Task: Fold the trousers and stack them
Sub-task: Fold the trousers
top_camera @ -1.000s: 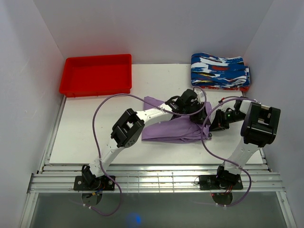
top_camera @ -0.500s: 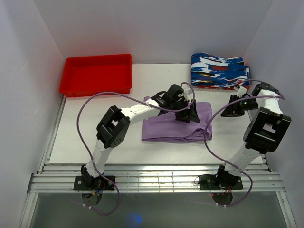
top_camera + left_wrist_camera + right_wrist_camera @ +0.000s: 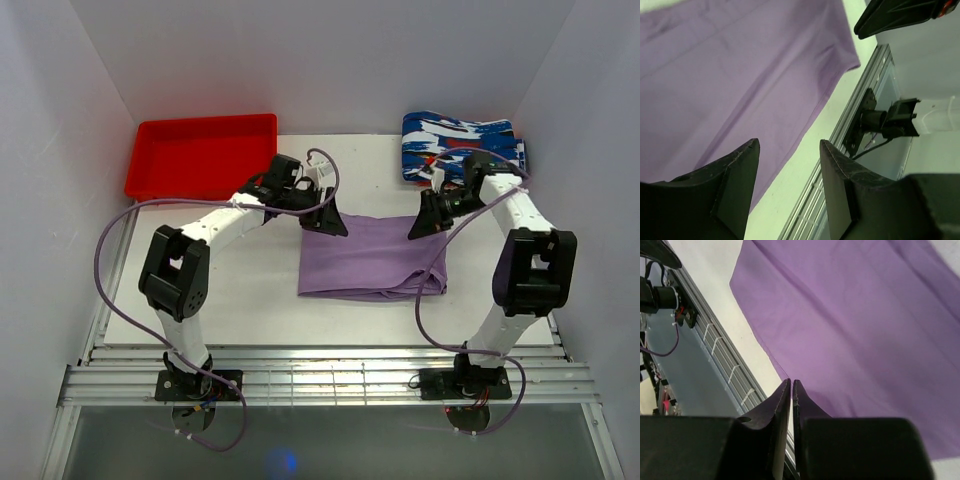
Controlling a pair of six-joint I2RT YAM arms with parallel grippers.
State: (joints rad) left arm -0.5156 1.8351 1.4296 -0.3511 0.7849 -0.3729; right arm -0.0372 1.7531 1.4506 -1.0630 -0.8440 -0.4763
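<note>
My left gripper (image 3: 334, 224) hangs over the far left corner of the trousers (image 3: 372, 258), and its two fingers (image 3: 735, 175) are spread with nothing between them. Through the gap my wrist camera looks down on lilac cloth and a strip of white table. My right gripper (image 3: 417, 230) hangs over the far right corner of the same cloth. Its fingers (image 3: 770, 410) are pressed together with only a hairline between the tips, and I see no fabric caught there. The trousers lie folded into a flat, roughly rectangular pad in the middle of the table (image 3: 220, 270), nearer the right edge than the left. The fold looks smooth along the far edge and a little uneven along the near one, where a layer underneath pokes out at the right. In my left wrist view the cloth (image 3: 740, 75) fills the upper left, and one of its corners points toward the metal rail (image 3: 330, 380) at the near edge. In my right wrist view it (image 3: 865, 340) covers most of the frame, marked only by faint creases. A red tray (image 3: 150, 185) sits at the far left corner of the table, well apart from the trousers. A stack of blue, white and red patterned garments (image 3: 462, 148) sits at the far right corner, just beyond my right wrist.
</note>
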